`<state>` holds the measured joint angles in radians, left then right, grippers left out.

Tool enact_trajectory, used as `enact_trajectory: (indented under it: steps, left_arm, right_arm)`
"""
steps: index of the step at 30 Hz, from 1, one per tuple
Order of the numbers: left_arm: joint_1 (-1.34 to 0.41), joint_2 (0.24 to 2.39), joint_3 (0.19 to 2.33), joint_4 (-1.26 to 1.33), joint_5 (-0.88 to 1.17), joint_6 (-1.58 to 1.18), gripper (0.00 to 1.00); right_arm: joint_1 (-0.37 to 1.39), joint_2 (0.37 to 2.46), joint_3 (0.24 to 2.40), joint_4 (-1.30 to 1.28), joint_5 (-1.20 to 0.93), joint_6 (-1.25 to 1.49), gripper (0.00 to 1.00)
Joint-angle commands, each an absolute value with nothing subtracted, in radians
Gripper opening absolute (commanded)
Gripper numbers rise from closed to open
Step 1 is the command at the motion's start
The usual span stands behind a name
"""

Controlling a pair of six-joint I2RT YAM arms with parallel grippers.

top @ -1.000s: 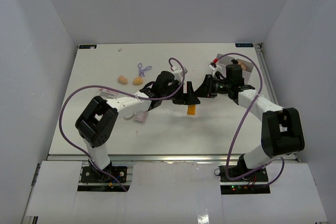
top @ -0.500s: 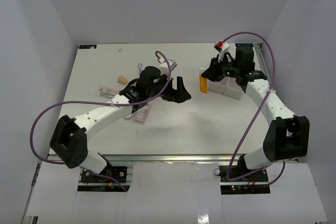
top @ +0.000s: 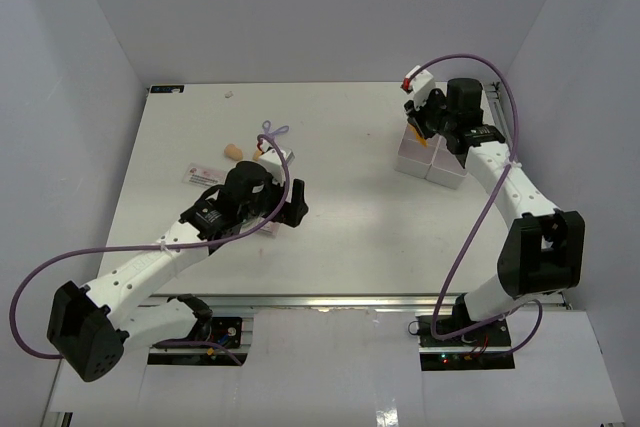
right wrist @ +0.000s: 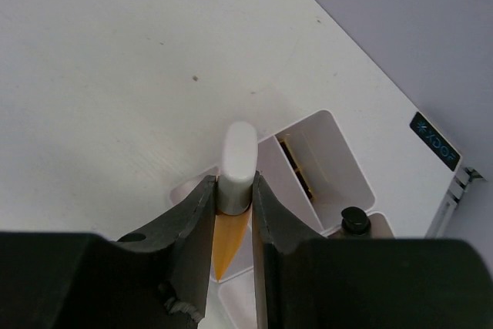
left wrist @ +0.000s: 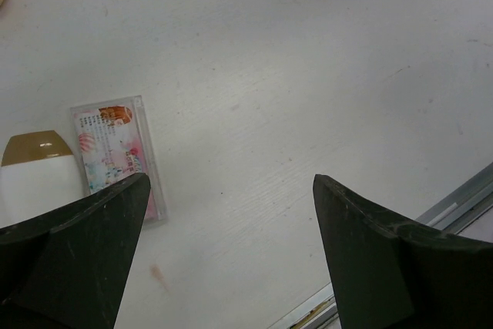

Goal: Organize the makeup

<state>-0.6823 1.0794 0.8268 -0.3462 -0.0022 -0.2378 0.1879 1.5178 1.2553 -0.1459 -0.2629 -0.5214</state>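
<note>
While my right jaws clamp the orange tube [right wrist: 233, 190] above the tray [right wrist: 343, 161], white cap foremost along my outstretched right arm [top: 505, 182], my left jaws gape well above the worktop [left wrist: 308, 75].

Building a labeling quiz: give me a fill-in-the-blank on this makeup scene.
1. The right fingers are shut on the ____ tube.
2. The left fingers are ____, holding nothing.
3. The pink packet lies flat on the ____, outside the tray.
Missing words: orange; open; table.
</note>
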Motion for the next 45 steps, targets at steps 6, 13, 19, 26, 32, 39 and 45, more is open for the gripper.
enact_trajectory:
  steps: [6,13,19,26,32,39,45]
  left_arm:
    - [-0.678,1.017,0.805,-0.329,-0.046,-0.216,0.98]
    - [-0.678,1.003,0.803,-0.328,-0.052,-0.216,0.98]
    - [-0.678,1.005,0.802,-0.328,-0.054,-0.216,0.98]
    - [-0.676,1.011,0.799,-0.327,-0.054,-0.216,0.98]
    - [-0.675,1.020,0.798,-0.327,-0.053,-0.218,0.98]
    - [-0.657,1.042,0.795,-0.328,-0.050,-0.230,0.98]
    - [-0.607,1.105,0.802,-0.340,-0.035,-0.258,0.98]
  right_arm:
    - [0.199,1.632,1.377,-0.049,-0.131,-0.703,0.12]
    - [0.199,1.722,1.430,-0.048,-0.106,-0.761,0.14]
    - [0.199,1.765,1.445,-0.051,-0.097,-0.773,0.23]
    - [0.197,1.773,1.432,-0.051,-0.084,-0.774,0.36]
    - [0.195,1.713,1.415,-0.060,-0.108,-0.742,0.53]
    - [0.195,1.551,1.380,-0.222,-0.344,-0.624,0.56]
    - [0.195,1.417,1.250,-0.559,-0.935,-0.715,0.56]
